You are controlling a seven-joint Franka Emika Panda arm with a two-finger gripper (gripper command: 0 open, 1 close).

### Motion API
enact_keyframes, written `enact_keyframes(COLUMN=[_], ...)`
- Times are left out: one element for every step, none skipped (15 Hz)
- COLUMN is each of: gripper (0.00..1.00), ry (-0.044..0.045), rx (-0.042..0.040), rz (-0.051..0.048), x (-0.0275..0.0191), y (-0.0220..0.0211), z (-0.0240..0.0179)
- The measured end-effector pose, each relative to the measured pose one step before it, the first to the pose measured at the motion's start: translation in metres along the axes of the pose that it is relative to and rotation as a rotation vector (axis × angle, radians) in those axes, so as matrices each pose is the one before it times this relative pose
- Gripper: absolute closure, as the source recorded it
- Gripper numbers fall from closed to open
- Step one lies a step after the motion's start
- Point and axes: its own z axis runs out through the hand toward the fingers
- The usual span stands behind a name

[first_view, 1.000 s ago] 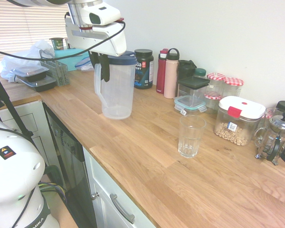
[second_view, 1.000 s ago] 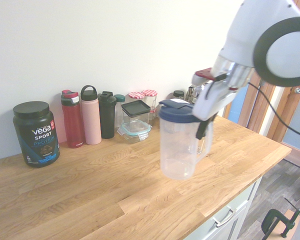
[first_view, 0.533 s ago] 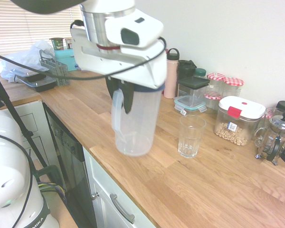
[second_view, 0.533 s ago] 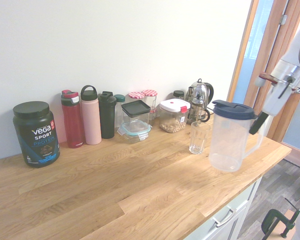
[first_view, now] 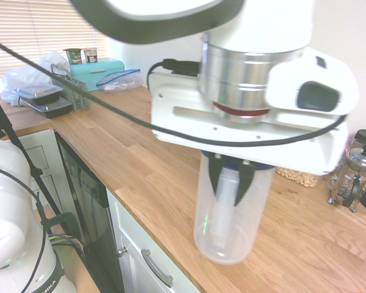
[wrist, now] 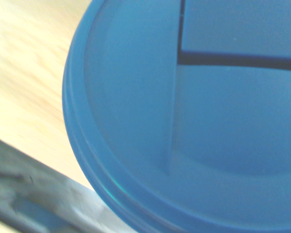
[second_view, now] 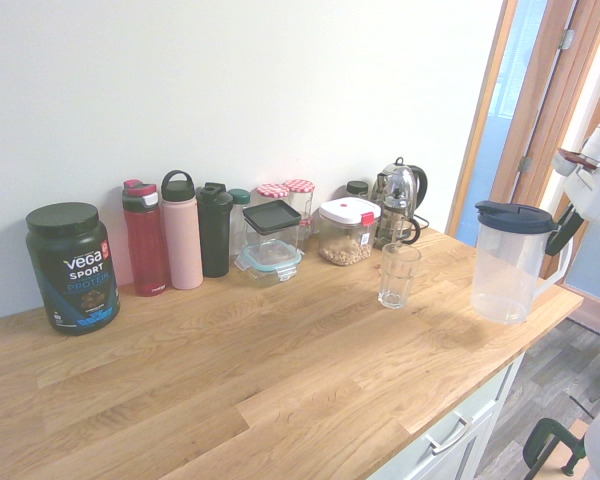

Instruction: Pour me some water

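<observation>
1. Pitcher (second_view: 507, 262) hangs upright from my gripper (first_view: 230, 183); fingers clamped on its handle, blue lid (wrist: 194, 116) on top, base clear of the countertop (second_view: 230, 370) near its front edge.
2. Glass (second_view: 398, 275) stands empty on the wood, w/ a gap between it & the pitcher. In the 2nd exterior view it sits on the far side of the pitcher from the handle I hold, toward the jars.
3. Pitcher's long axis is vertical now. Can't tell which way the spout faces. My guess: close the gap to the glass, then tip the top over its rim.
4. Can't see much water inside; looks near empty, not sure.
</observation>
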Motion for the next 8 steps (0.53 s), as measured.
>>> enact_keyframes(gripper=[1.0,1.0,1.0,1.0,1.0,1.0,1.0,1.0], ry=[-0.02454,-0.029,-0.02954,-0.02936,-0.02774,-0.02355,-0.01919,-0.01427], rx=[-0.0261,-0.0323,-0.04261,-0.04582,-0.04837,-0.04533,-0.03882,-0.03845], rz=[-0.04326,-0.04338,-0.03465,-0.0339,-0.03269,-0.02682,-0.01937,-0.01752], x=[0.01307,0.01459,0.0144,0.01436,0.01337,0.01102,0.00785,0.0068], y=[-0.003,-0.00724,-0.00974,-0.01032,-0.00898,-0.00757,-0.00489,-0.00471], z=[-0.00078,0.00047,0.00061,0.00027,-0.00217,-0.00621,-0.00764,-0.00754])
